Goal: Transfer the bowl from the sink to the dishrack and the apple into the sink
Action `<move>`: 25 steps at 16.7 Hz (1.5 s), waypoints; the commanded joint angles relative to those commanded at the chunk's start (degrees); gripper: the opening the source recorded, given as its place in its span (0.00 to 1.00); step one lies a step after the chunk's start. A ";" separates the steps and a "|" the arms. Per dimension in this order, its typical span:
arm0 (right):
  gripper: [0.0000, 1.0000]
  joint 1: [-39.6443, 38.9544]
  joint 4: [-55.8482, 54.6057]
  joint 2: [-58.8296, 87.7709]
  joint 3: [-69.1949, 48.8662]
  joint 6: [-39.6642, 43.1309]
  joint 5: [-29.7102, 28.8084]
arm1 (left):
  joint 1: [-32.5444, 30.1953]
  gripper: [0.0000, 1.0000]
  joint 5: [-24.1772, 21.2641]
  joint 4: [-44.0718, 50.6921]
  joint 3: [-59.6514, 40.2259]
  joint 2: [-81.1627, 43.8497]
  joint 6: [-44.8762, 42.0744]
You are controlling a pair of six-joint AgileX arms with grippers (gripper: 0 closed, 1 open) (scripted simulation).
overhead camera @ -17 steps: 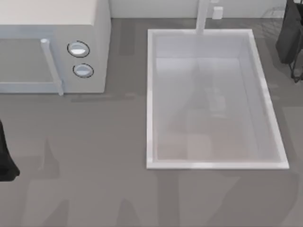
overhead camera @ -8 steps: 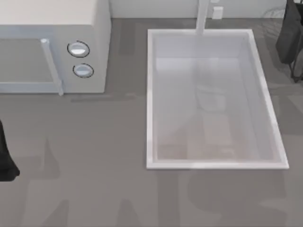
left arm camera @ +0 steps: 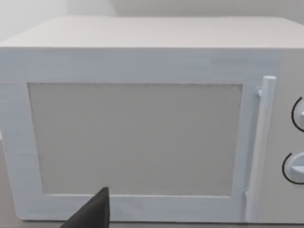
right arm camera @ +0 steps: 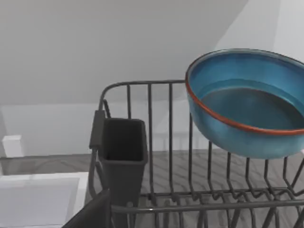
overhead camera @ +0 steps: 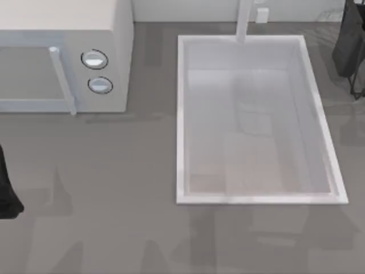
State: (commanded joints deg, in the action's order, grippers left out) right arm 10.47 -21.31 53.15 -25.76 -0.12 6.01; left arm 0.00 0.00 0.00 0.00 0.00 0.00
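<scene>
Blue bowl tilted above the wire dishrack; white sink holds nothing.

From above, the sink is a smooth white rectangular basin with a flat raised rim and a slim faucet post at its far edge, set in a matte grey counter. Left of it stands a boxy white microwave with 2 round knobs and a cylindrical bar handle. In the right wrist view, the glossy deep-blue round bowl with its thin reddish-brown rim line hangs tilted over the dark thin-wire dishrack, beside the rack's dark rectangular utensil cup. I cannot tell whether it touches the wires, nor whether either arm's fingers are apart or together. The left arm sits at the table's left edge, facing the microwave door.
</scene>
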 joint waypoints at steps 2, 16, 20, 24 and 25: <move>1.00 -1.67 4.34 -12.94 5.26 0.36 -1.62 | 0.00 1.00 0.00 0.00 0.00 0.00 0.00; 1.00 -10.47 21.31 -53.15 25.76 0.12 -6.01 | 0.00 1.00 0.00 0.00 0.00 0.00 0.00; 1.00 -10.47 21.31 -53.15 25.76 0.12 -6.01 | 0.00 1.00 0.00 0.00 0.00 0.00 0.00; 1.00 -10.47 21.31 -53.15 25.76 0.12 -6.01 | 0.00 1.00 0.00 0.00 0.00 0.00 0.00; 1.00 -10.47 21.31 -53.15 25.76 0.12 -6.01 | 0.00 1.00 0.00 0.00 0.00 0.00 0.00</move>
State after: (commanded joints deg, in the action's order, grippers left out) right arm 0.00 0.00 0.00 0.00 0.00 0.00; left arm 0.00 0.00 0.00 0.00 0.00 0.00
